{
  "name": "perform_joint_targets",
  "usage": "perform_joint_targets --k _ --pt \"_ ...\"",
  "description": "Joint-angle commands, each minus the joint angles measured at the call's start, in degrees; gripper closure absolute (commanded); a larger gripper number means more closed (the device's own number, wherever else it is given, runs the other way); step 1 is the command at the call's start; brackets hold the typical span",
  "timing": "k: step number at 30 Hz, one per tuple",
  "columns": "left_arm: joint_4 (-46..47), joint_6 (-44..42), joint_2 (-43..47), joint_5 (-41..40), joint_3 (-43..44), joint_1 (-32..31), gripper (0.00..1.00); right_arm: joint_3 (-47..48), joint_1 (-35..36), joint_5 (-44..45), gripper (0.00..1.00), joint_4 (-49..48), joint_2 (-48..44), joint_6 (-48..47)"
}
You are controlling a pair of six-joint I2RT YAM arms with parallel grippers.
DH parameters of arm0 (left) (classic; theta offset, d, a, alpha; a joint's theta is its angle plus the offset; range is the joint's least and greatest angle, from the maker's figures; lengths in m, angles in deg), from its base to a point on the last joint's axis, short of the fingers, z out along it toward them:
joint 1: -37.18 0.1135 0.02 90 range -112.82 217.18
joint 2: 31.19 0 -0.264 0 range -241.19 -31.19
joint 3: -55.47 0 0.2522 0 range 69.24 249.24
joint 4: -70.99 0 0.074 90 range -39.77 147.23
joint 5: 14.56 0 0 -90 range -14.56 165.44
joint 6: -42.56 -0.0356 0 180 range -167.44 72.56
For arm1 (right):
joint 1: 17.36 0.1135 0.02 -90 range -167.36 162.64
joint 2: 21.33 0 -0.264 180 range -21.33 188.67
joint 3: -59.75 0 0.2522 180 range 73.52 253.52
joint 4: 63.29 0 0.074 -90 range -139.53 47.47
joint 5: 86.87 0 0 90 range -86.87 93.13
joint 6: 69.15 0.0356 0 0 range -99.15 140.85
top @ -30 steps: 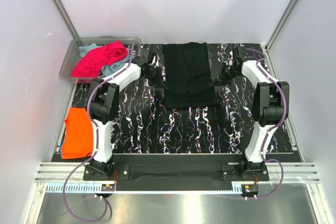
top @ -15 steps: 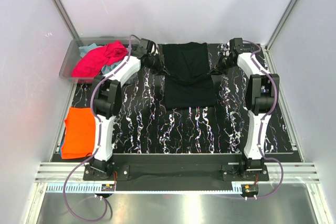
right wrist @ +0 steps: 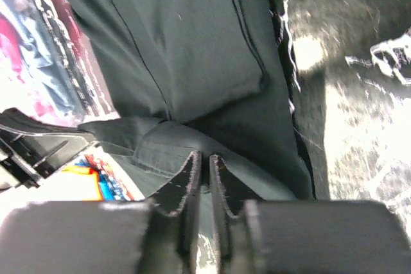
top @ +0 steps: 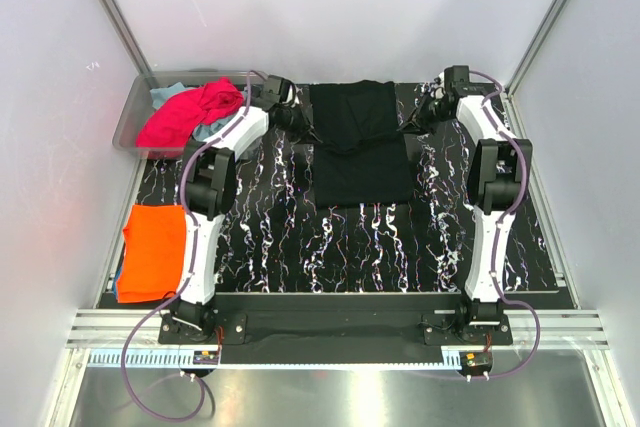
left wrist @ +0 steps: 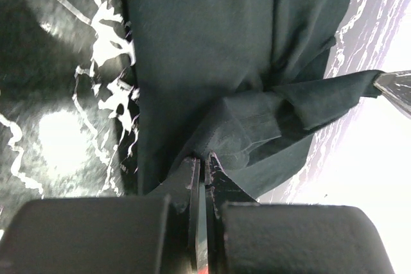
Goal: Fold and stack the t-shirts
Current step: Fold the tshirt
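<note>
The large black t-shirt (top: pixel 358 147) lies spread at the back middle of the table. My left gripper (top: pixel 300 123) is shut on its left edge, and the pinched cloth (left wrist: pixel 244 126) shows in the left wrist view. My right gripper (top: pixel 412 123) is shut on its right edge, and the pinched cloth (right wrist: pixel 180 142) shows in the right wrist view. Both edges are lifted, with the cloth stretched between the grippers. An orange t-shirt (top: pixel 153 252) lies folded at the left on a teal-blue one. A magenta-pink t-shirt (top: pixel 190 112) lies heaped with a teal-blue one in the bin.
The clear plastic bin (top: pixel 135 112) stands at the back left corner. The table top is black with white veins (top: pixel 380 247). White walls with metal frame posts close in the back and both sides.
Both grippers have moved from beside the shirt's middle towards the back of the table, each holding an edge of the black t-shirt, and the cloth between them has lifted and creased.
</note>
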State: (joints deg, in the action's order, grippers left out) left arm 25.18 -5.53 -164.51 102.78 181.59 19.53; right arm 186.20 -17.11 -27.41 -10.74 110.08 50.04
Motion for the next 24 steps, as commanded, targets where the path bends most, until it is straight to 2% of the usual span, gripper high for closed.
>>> perform_joint_targets --k 1,2,4,5,6,7,8,10,12,13,15,16,18,19,20,22,24 --pt "1.6 -0.9 -1.2 1.2 4.4 0.3 0.87 4.7 -1.8 -3.8 0.80 -0.5 4.8 -0.2" --pt "0.3 -1.8 -1.9 0.0 5.9 0.3 0.71 8.1 -2.1 -4.5 0.74 -0.4 6.1 -0.4" --pt "-2.5 -5.2 -2.5 -4.0 9.4 0.6 0.65 14.1 -3.8 -4.8 0.65 0.0 9.8 0.8" --pt "-6.1 -6.7 -2.6 -5.3 10.7 0.5 0.55 16.5 -4.5 -5.7 0.64 0.3 10.8 1.8" --pt "-8.2 -7.7 -1.7 -7.2 11.6 0.6 0.49 19.0 -5.8 -6.7 0.62 0.9 11.7 2.9" --pt "-9.6 -9.7 -0.5 -10.3 11.7 0.5 0.38 21.6 -6.0 -6.9 0.59 1.8 12.4 3.6" --pt "-10.0 -10.7 1.1 -11.0 9.7 0.6 0.32 26.7 -6.1 -6.5 0.56 5.0 12.4 2.9" --pt "-10.0 -12.9 7.2 -12.7 6.7 0.4 0.30 30.9 -6.2 -4.2 0.47 9.8 11.3 -0.3" --pt "-10.1 -14.4 11.1 -12.8 1.8 0.0 0.27 30.7 -6.2 -3.2 0.42 15.6 9.3 -2.2" --pt "-10.1 -15.6 15.0 -12.0 0.0 -0.6 0.27 28.6 -6.1 -2.3 0.40 16.8 5.7 -3.8" --pt "-10.1 -16.9 18.4 -10.8 -6.4 -1.8 0.26 15.7 -5.9 -2.1 0.38 15.8 -2.8 -5.5" --pt "-9.9 -17.5 21.5 -9.5 -10.9 -3.3 0.25 4.7 -5.6 -1.3 0.38 14.2 -6.0 -6.2" --pt "-8.8 -18.4 23.9 -9.1 -15.1 -5.3 0.26 -7.3 -5.4 -2.6 0.39 4.9 -12.6 -5.0" --pt "-7.8 -18.5 25.0 -9.2 -19.4 -7.3 0.28 -17.7 -5.3 -5.4 0.40 1.5 -18.0 -2.9" --pt "-5.3 -17.9 26.4 -8.6 -21.3 -8.0 0.29 -21.8 -4.7 -5.6 0.41 -3.0 -20.1 -2.5" --pt "-3.7 -14.3 27.1 -7.7 -25.9 -9.0 0.28 -29.8 -4.1 -3.7 0.40 -3.5 -24.1 -5.2" --pt "-1.2 -12.5 28.2 -7.9 -28.8 -9.4 0.26 -33.6 -4.1 -2.9 0.39 -3.3 -25.8 -6.9"
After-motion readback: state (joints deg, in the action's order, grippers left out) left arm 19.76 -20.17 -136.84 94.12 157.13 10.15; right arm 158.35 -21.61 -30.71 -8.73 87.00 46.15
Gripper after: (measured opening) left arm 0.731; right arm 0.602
